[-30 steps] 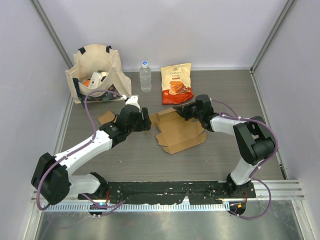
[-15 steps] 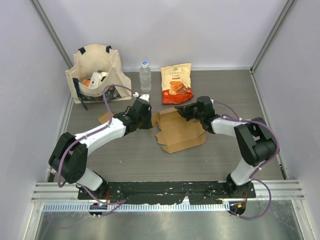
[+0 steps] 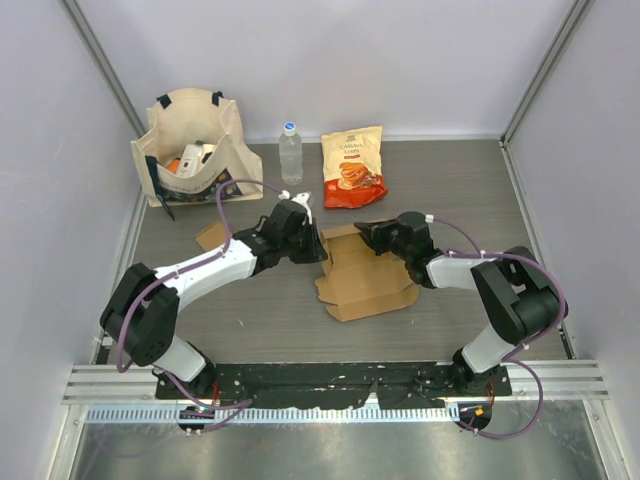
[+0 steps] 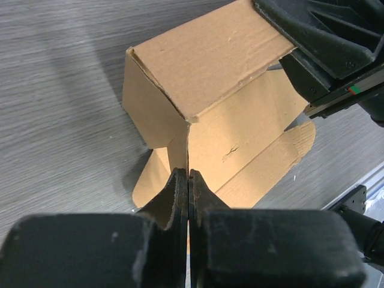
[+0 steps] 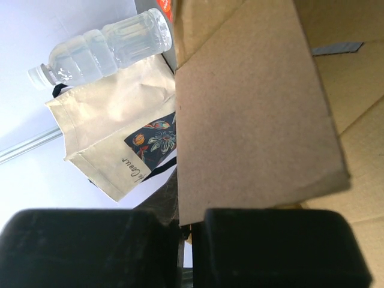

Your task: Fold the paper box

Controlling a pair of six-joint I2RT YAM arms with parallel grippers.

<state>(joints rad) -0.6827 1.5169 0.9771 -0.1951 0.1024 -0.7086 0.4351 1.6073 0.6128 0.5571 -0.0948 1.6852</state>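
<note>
Brown card in the middle of the top view: paper box [image 3: 365,275], partly opened up, lying on the grey table [image 3: 250,310] between the two arms. One side wall up on end, wide flaps spread flat toward the lower right. Left gripper [image 4: 188,180] clenched tight on a thin upright edge of the card, black fingers pressed together with the card between them. Right gripper [image 5: 189,225] clamped on a flap at the upper edge of the box, with the flap sticking out from between the fingers.

Cream cloth bag [image 3: 195,140] in the upper left, standing open, with dark handles on top and a flower patch on its side. Inside: something orange and something white, too small to name. Clear bottle [image 3: 290,152] just right of the bag, upright, blue cap on, clear liquid inside. Orange snack bag [image 3: 352,168] right of the bottle, lying flat and closed, near the upper edge of the box. Small loose scrap of brown card [image 3: 211,236] below the cloth bag, apart from the box.

Grey table top with fine lines like wood. Pale plain walls on three sides, with metal bars up the corners. Black rail and shiny metal strip [image 3: 330,410] along the bottom of the frame, both arm bases bolted there, purple cables looped along the arms.
</note>
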